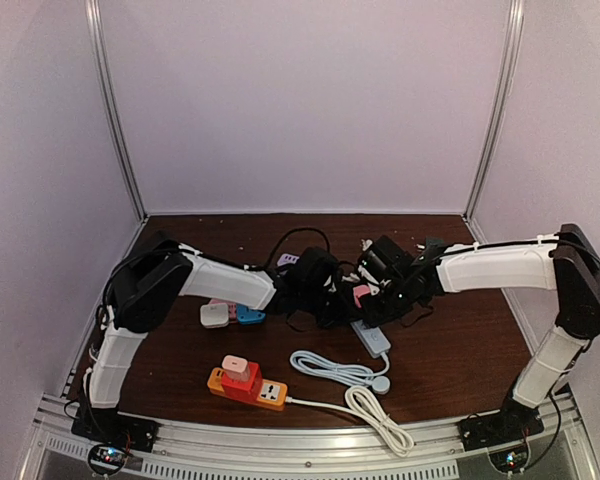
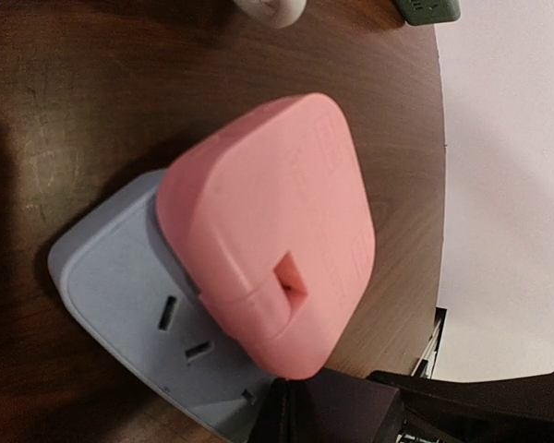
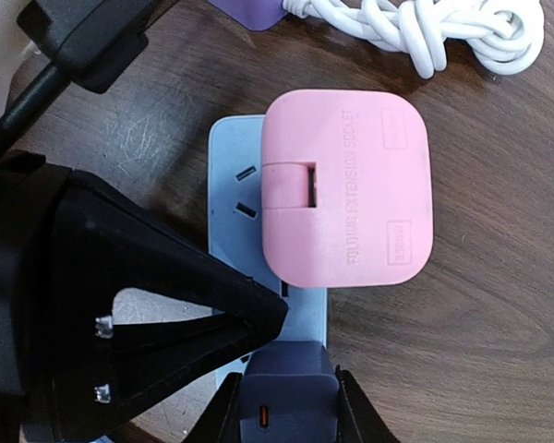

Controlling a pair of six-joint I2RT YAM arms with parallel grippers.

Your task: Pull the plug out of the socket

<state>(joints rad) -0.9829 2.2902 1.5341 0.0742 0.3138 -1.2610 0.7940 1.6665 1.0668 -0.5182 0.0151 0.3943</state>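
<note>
Dark wooden table [image 1: 460,340] under pale walls [image 1: 310,100]. From above, my two arms meet at the middle, where the pink plug [image 1: 361,294] sits in the grey power strip [image 1: 373,340]. My left gripper [image 1: 332,295] is closed and empty, just beside the plug. My left wrist camera shows the plug sitting on one end of the strip, with socket slots showing next to it. My right wrist camera shows my right gripper [image 3: 291,406] clamped on a dark purple block [image 3: 291,383] on the strip, near the plug.
</note>
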